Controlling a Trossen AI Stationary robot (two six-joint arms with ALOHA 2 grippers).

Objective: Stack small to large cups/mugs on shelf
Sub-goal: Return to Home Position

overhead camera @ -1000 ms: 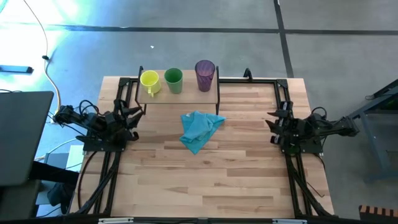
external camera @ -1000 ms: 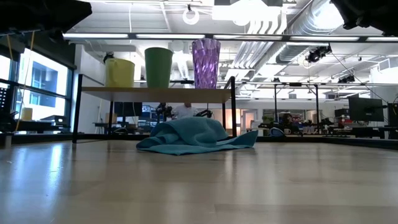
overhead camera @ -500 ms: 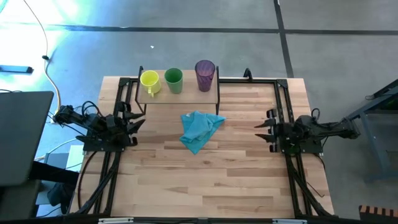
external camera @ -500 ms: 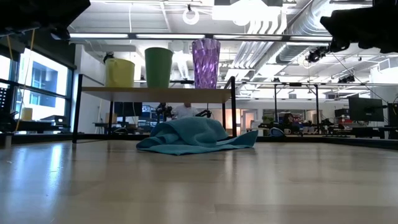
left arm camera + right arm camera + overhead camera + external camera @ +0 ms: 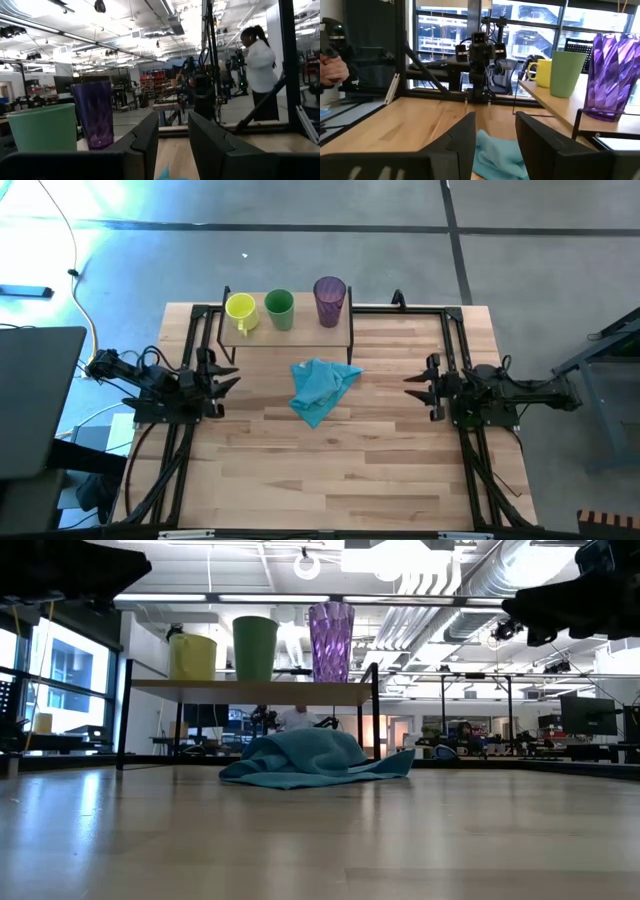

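Three cups stand in a row on the shelf (image 5: 303,330), upright and apart from one another. The yellow mug (image 5: 240,307) is at the left end, the green cup (image 5: 279,305) is in the middle and the purple tumbler (image 5: 329,295) is at the right end. From the low view they step up in height in that order, the tumbler tallest. The mug's handle is turned toward the table's near edge.

The shelf sits on its thin black legs against the far edge of the table (image 5: 350,465), closer to the far-left corner than to the far-right one. Just in front of it, toward the table's middle, lies a crumpled light blue cloth (image 5: 320,388) that touches none of the cups.

The left hand (image 5: 228,378) hangs over the left edge of the table, pointing inward. Its fingers are spread with a clear gap and hold nothing. The right hand (image 5: 420,385) mirrors it at the right edge — fingers likewise parted and empty. Both are well apart from the shelf and the cloth.

Beyond the table, a person in a white top (image 5: 257,55) stands in the room.
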